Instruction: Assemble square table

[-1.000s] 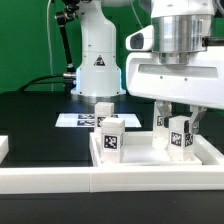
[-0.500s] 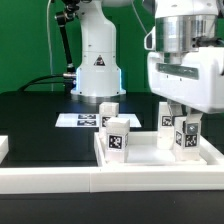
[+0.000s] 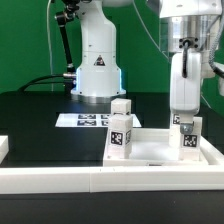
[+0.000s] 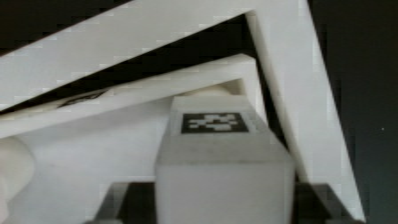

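Robotics lab: green backdrop point(image 3: 30, 40), marker board point(image 3: 85, 120), black table point(image 3: 40, 115).

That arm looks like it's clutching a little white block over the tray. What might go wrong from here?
1. The pincer grips the block only near its top, so the block might tilt or slip while being seated.
2. Another block stands upright nearby, fixed in the tray's corner; a sideways swing of the arm could bump it.
3. The wrist view shows the tray's rim close beside the held block, so it might catch there.
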